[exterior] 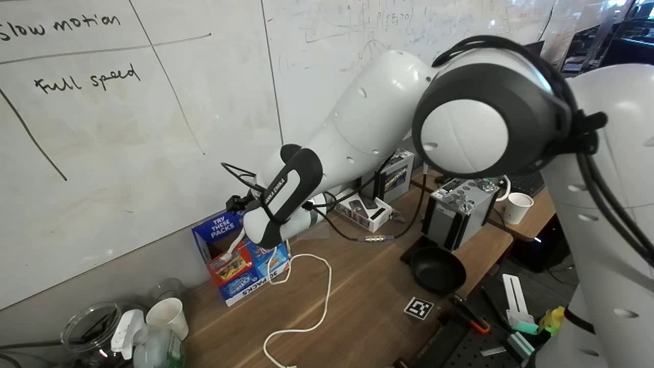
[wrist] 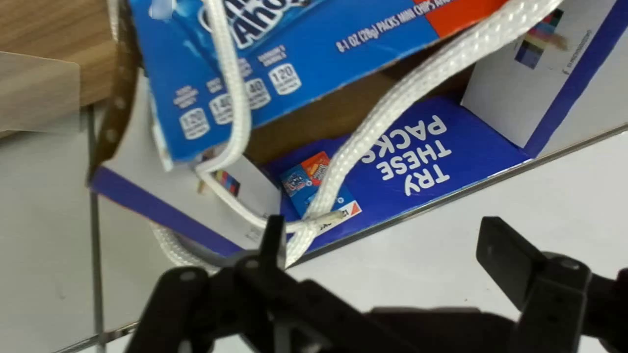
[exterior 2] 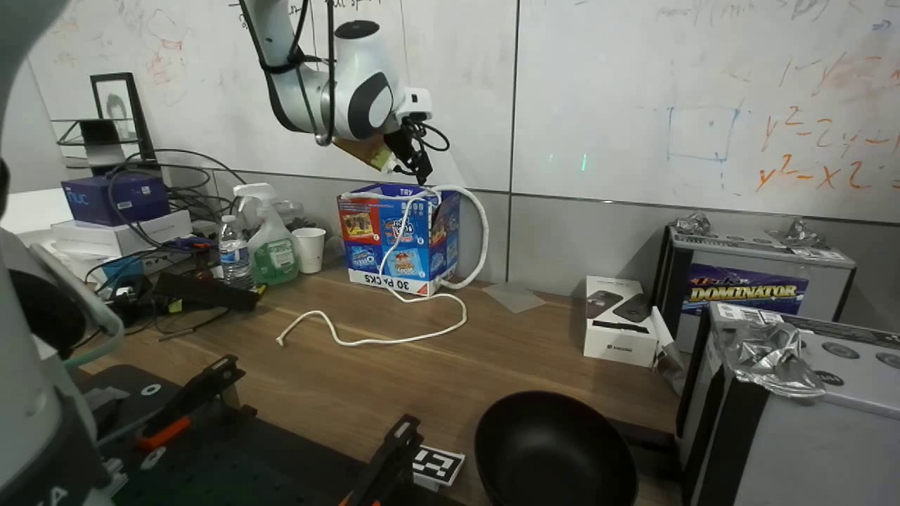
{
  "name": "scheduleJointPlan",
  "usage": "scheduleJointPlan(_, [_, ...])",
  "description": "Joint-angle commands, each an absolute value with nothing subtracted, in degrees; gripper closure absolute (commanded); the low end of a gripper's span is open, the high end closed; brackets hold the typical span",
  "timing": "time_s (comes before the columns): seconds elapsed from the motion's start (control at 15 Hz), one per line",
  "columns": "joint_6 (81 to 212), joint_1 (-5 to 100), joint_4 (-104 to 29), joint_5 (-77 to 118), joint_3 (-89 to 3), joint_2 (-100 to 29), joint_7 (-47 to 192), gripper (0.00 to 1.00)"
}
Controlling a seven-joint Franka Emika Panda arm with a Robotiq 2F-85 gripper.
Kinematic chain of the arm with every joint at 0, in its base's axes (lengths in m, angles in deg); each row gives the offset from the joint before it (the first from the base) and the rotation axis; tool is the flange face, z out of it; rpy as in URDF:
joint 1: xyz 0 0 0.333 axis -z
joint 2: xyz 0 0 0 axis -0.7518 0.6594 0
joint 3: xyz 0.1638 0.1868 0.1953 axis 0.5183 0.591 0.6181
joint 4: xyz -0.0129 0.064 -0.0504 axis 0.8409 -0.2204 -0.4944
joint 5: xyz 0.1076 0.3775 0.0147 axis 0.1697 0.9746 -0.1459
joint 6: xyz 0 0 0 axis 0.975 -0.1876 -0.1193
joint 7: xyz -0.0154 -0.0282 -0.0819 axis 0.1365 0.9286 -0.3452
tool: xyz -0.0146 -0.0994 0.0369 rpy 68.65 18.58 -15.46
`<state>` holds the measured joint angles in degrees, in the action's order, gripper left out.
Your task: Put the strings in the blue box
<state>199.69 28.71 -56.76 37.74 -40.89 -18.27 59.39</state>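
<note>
"Wrist view: gripper [wrist: 385,235], jaws spread wide, nothing between them. White braided cord [wrist: 392,100] passes close to one jaw; can't tell if touching."

"Cord overall?"

"Draped over the mouth of the blue 30 PACKS snack box [exterior 2: 422,239], below the gripper. One loop bows outside a side wall, another strand hangs down the front, tail's out on the wooden table [exterior 2: 527,344]. How much is inside, can't tell."

"Next?"

"Likely a regrasp. I'd pinch the outside loop near the rim, lift straight up, swing over the opening, go low, then let go. Short grabs beat one long pull; stiff cord may spring back out."

"Watch for?"

"Dragging the whole cord off, or tipping the box, probably light. Keep clear of its walls."

"Farther out?"

"White paper cup [exterior 2: 309,251] and green spray bottle [exterior 2: 273,247] near the box, black pan [exterior 2: 555,450] well apart. Go easy bringing the tail in."
</note>
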Motion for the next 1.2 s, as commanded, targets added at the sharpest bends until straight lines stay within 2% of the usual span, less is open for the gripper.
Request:
scheduleJointPlan(0.0, [195.44,16.43,-70.83,40.55,-55.19,-29.87,57.44,0.0])
scheduleJointPlan(0.2, [190.16,5.86,-78.97,37.39,-68.41,-34.35,56.59,0.0])
scheduleJointPlan(0.4, [183.77,2.57,-83.9,33.23,-75.0,-36.83,58.02,0.0])
scheduleJointPlan(0.67, [175.54,7.95,-85.59,36.66,-71.22,-37.36,61.79,0.0])
scheduleJointPlan(0.73, [173.76,14.75,-85.41,32.04,-64.85,-36.77,56.91,0.0])
scheduleJointPlan(1.13, [171.37,33.38,-85.76,38.92,-44.46,-32.07,57.68,0.0])
